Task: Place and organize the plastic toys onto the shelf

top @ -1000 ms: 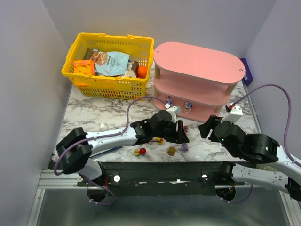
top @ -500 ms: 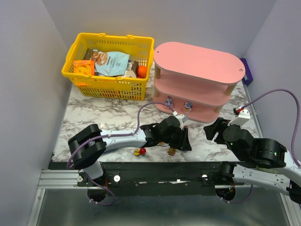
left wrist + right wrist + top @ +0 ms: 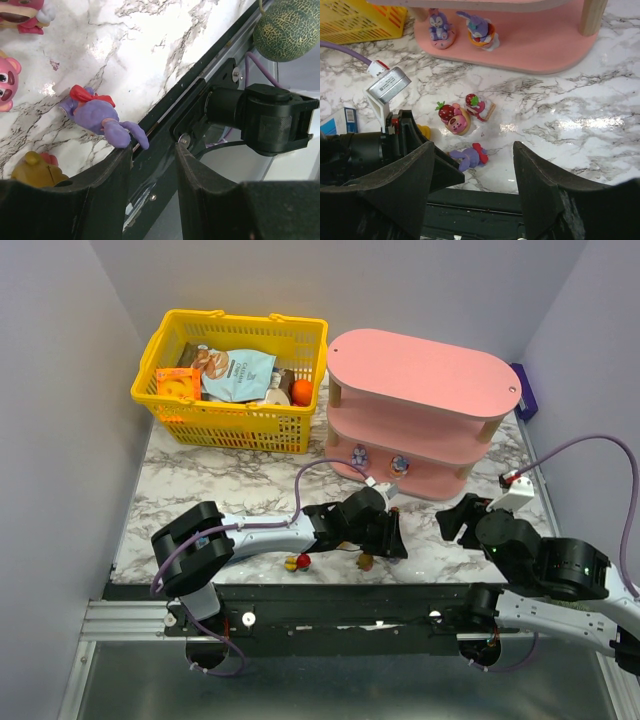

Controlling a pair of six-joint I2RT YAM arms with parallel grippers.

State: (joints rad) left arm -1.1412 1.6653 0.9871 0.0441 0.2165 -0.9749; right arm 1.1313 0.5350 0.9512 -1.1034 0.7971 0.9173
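Observation:
The pink shelf [image 3: 420, 405] stands at the back right. Two purple toys [image 3: 440, 27] [image 3: 477, 28] stand on its bottom tier. A purple figurine with a red bow [image 3: 95, 115] lies by the table's near edge, also in the right wrist view [image 3: 470, 156]. My left gripper [image 3: 152, 150] is open and empty, its fingers still above that figurine. Pink strawberry toys [image 3: 454, 120] [image 3: 480, 106] and a yellow toy [image 3: 37, 167] lie nearby. My right gripper [image 3: 474, 150] is open and empty, above and right of them.
A yellow basket [image 3: 165, 405] with snack packets stands at the back left. A yellow-and-red toy [image 3: 297, 562] lies near the front edge. A blue box [image 3: 337, 122] lies under the left arm. The black frame rail [image 3: 330, 605] runs along the near edge.
My left gripper has moved nearer the front edge, down by the purple figurine. My right gripper has drawn back a little to the right and toward the near side.

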